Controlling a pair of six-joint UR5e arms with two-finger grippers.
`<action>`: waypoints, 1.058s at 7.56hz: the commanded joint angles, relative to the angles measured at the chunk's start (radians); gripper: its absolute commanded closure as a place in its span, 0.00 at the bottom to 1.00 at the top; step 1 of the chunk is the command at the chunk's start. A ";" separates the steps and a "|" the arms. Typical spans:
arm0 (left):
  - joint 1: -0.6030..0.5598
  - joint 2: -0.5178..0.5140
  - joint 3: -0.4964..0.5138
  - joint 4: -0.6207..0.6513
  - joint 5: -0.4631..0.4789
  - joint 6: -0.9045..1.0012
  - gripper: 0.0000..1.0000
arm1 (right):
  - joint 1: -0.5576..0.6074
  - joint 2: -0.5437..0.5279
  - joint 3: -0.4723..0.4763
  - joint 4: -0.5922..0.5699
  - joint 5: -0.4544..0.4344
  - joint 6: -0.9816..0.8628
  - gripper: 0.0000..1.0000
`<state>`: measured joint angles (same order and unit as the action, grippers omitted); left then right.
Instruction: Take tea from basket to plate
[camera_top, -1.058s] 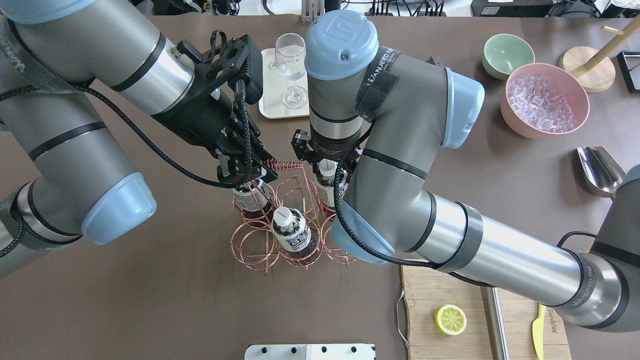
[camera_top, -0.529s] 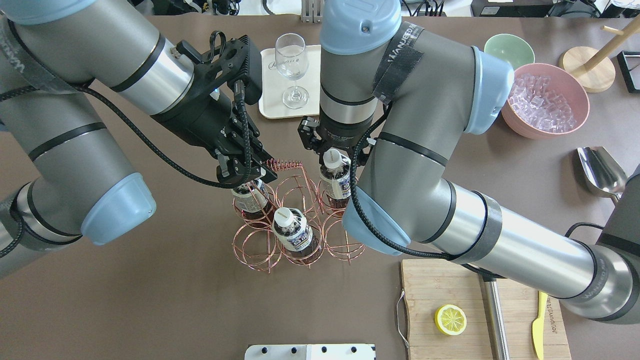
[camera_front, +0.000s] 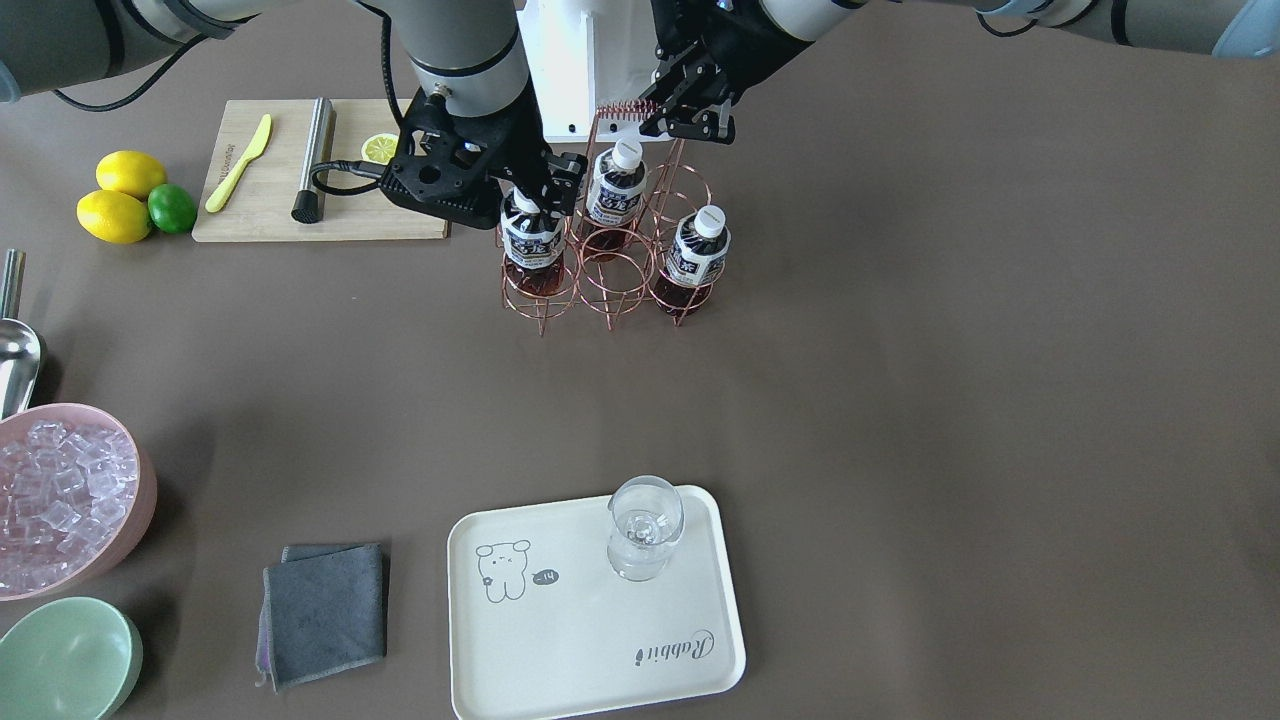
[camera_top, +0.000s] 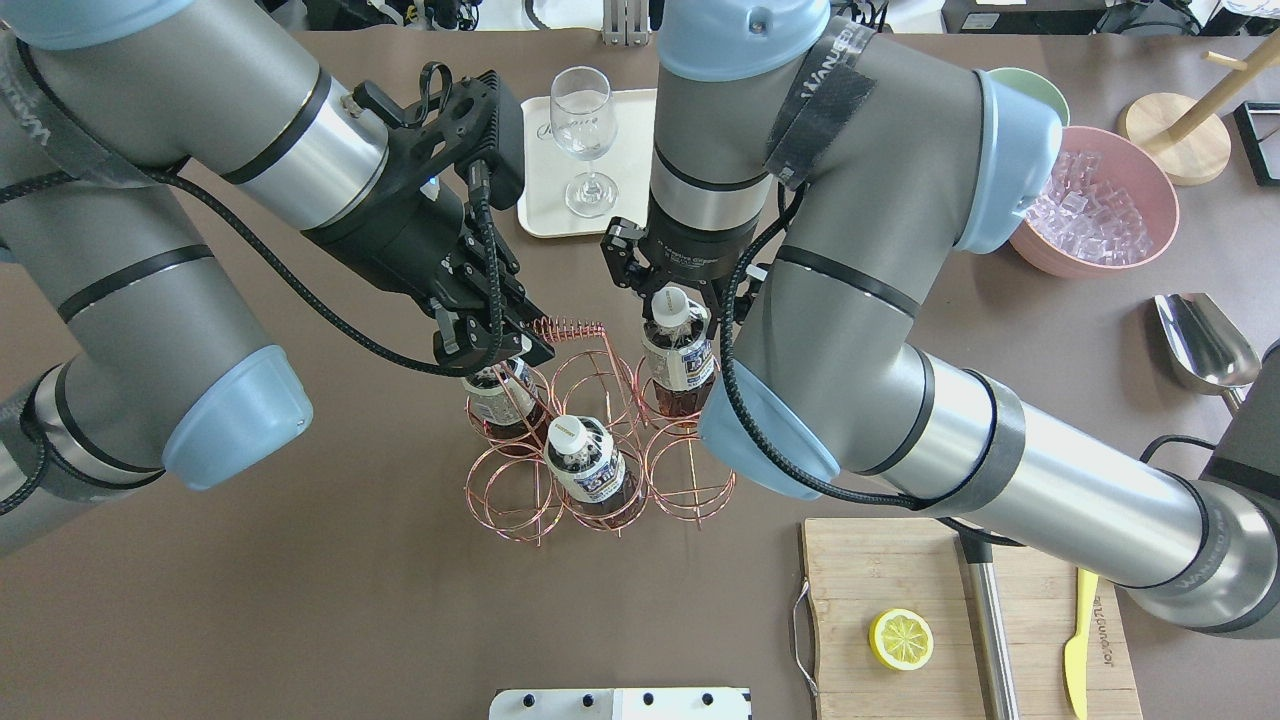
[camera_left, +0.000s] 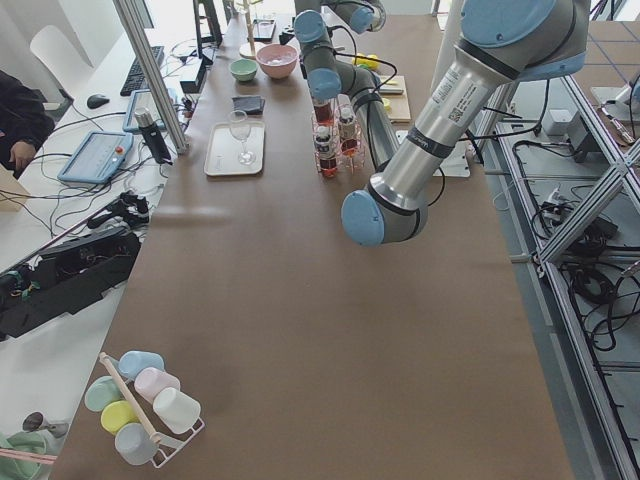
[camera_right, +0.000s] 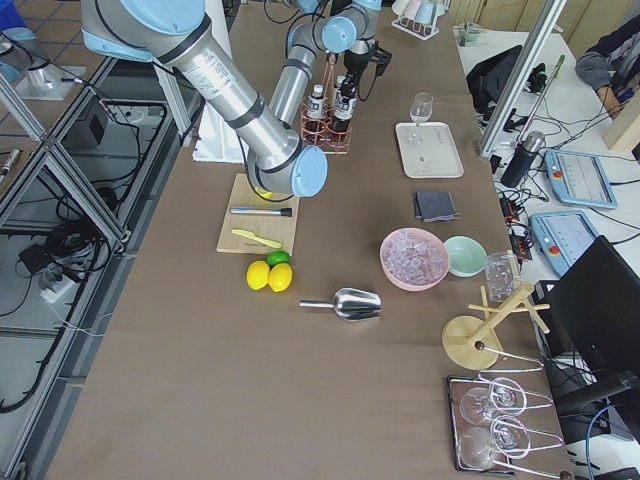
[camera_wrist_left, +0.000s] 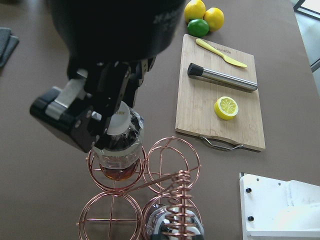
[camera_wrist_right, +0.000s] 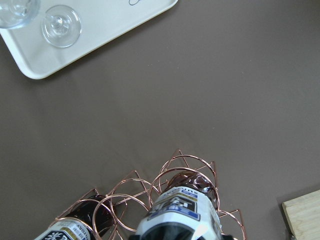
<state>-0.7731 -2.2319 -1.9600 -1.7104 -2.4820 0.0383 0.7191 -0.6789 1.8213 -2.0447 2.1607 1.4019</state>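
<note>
Tea (camera_top: 679, 358) stands upright (cap up) in basket (camera_top: 568, 328), between right gripper's (camera_top: 672, 303) fingers (camera_wrist_left: 75, 117).

Right pincer (camera_top: 672, 303) half closed, pointing straight down; left pincer (camera_top: 497, 353) closed, slanting downward

Table: a long table (camera_left: 300, 330) with a matt brown top runs the length of the room.
Frame: aluminium profile posts (camera_left: 152, 80) stand along its edge.
Side desk: a white desk (camera_left: 105, 70) with a mouse (camera_left: 96, 100); a white chair (camera_left: 55, 45) behind it.
Floor: grey (camera_left: 600, 400), strewn with cables (camera_left: 590, 285); reddish tiles (camera_right: 30, 15) in one corner.
Light: even and bright, with soft shadows.
</note>
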 joint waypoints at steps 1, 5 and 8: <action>0.000 0.002 0.000 0.000 0.000 0.000 1.00 | 0.086 0.007 0.010 0.000 0.076 -0.015 1.00; 0.000 0.003 -0.002 0.000 0.000 0.000 1.00 | 0.216 0.039 -0.005 0.001 0.169 -0.121 1.00; 0.002 0.003 -0.002 0.000 0.000 0.000 1.00 | 0.307 0.099 -0.200 0.017 0.186 -0.314 1.00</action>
<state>-0.7720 -2.2284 -1.9619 -1.7104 -2.4820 0.0383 0.9779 -0.6348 1.7577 -2.0408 2.3382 1.1894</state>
